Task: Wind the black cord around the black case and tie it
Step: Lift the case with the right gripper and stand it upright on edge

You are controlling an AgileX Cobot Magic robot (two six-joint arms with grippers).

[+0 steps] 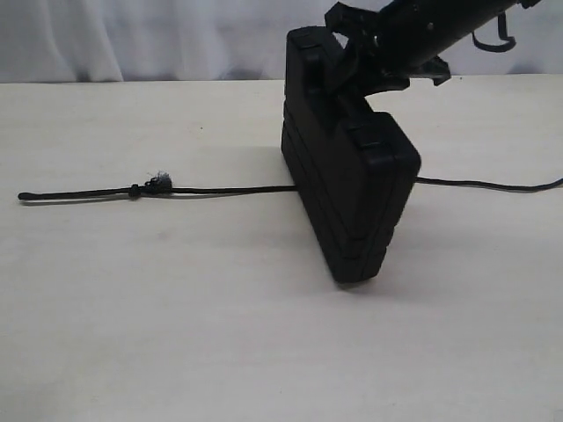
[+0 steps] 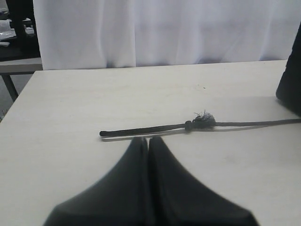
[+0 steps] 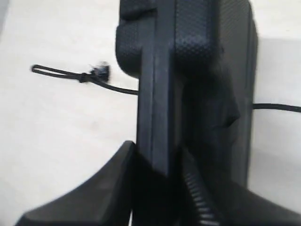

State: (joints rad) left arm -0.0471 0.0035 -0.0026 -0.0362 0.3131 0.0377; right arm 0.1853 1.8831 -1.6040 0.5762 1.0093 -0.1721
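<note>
The black case (image 1: 347,189) stands upright on its edge in the middle of the table. My right gripper (image 1: 365,61) comes down from the upper right and is shut on the case's handle, one finger on each side (image 3: 155,148). The black cord (image 1: 220,190) lies flat across the table and passes under the case, coming out on the right (image 1: 484,185). Its knotted loop with a frayed tuft (image 1: 160,180) lies at the left. My left gripper (image 2: 148,139) is shut and empty, its tips high above the table; the exterior view does not show it.
A white curtain (image 1: 132,35) hangs behind the pale table (image 1: 176,308). In the left wrist view the table's corner (image 2: 33,75) shows, with a second grey table (image 2: 14,66) beyond it. The case's edge (image 2: 291,84) is at that view's border.
</note>
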